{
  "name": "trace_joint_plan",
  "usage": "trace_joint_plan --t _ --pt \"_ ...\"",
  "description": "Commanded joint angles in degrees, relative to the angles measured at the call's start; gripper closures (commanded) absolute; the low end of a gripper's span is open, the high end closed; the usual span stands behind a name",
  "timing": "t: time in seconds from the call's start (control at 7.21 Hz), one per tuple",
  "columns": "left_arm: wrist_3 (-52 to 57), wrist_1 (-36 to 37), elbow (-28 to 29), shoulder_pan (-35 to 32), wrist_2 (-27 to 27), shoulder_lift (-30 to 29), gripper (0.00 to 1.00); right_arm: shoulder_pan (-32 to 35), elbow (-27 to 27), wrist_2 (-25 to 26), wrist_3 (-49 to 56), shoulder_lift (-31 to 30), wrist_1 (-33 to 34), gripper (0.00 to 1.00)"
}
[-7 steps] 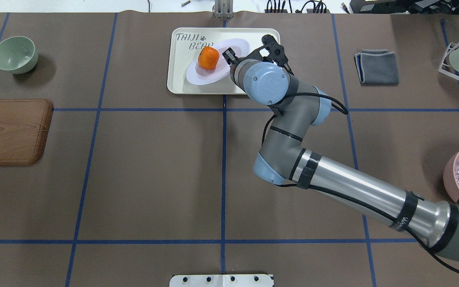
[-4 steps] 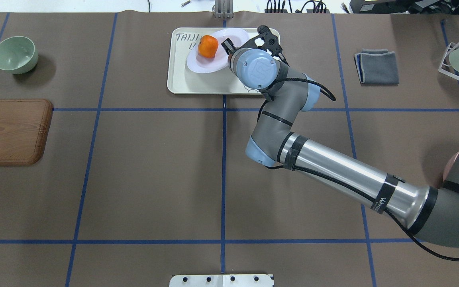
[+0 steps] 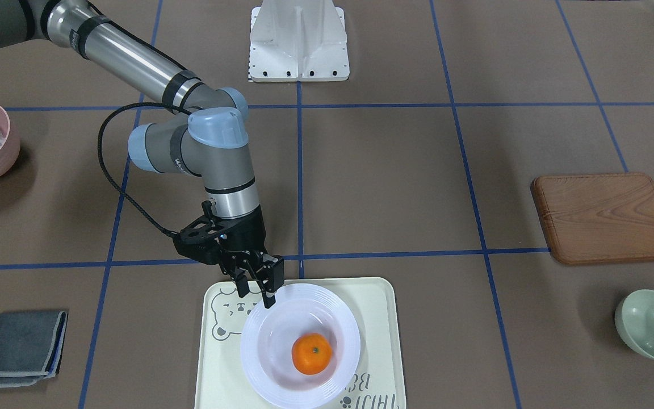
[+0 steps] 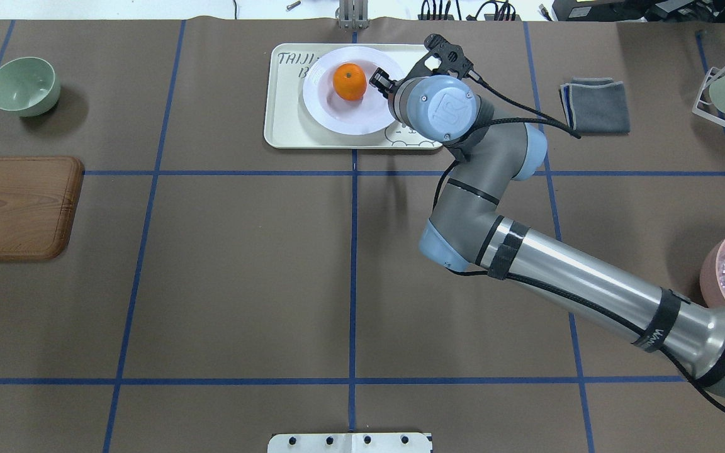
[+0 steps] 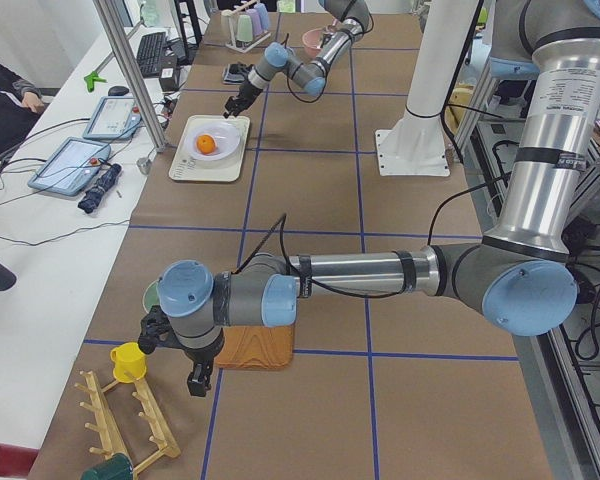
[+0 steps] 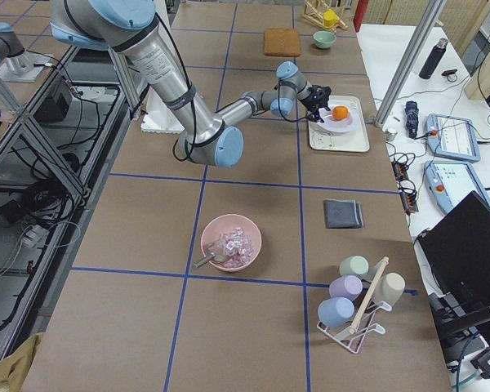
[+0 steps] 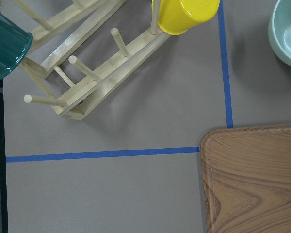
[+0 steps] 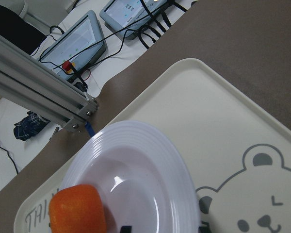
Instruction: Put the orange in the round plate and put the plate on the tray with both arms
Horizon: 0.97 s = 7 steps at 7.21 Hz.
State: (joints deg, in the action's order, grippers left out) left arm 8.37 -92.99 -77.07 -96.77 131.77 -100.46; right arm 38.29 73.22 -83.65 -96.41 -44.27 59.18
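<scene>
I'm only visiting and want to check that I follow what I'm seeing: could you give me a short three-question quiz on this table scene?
1. True or false: the orange lies in the pale green bowl.
2. What does the round plate rest on? A) the wooden board B) the tray C) the grey cloth
3. Which arm's end effector is at the plate's rim?

Key: 1 false, it lies in the round plate. 2 B. 3 the right end effector.
</scene>
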Motion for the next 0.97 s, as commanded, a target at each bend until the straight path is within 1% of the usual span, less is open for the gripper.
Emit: trace_joint_plan --t 0.0,0.14,0.28,0.42,0.55,0.69,0.83 --pt "-0.1 0.3 0.0 0.0 2.0 0.0 0.01 4.2 7.6 -8.4 17.6 -3.7 11.4 0.00" --pt "-0.3 0.9 -0.4 0.0 4.3 0.0 0.01 9.0 8.0 -16.2 29.8 -6.1 12.5 0.00" --pt "-0.3 1.1 -0.4 0.1 4.3 0.4 0.01 14.7 9.6 -24.3 39.5 -9.9 12.7 0.00" --pt "-0.6 2.3 -3.8 0.2 4.3 3.0 0.01 21.1 11.7 -31.8 50.4 -15.1 13.2 0.00" --pt "-0.6 4.1 -8.3 0.2 4.2 5.2 0.01 26.2 14.8 -35.4 60.4 -20.0 15.6 0.00" --pt "-0.6 7.9 -14.0 0.4 3.8 6.7 0.01 30.2 19.4 -36.7 69.2 -25.3 20.7 0.00" --pt "-0.5 11.7 -18.5 0.7 3.4 7.3 0.01 34.0 23.4 -37.1 77.2 -29.8 25.5 0.00"
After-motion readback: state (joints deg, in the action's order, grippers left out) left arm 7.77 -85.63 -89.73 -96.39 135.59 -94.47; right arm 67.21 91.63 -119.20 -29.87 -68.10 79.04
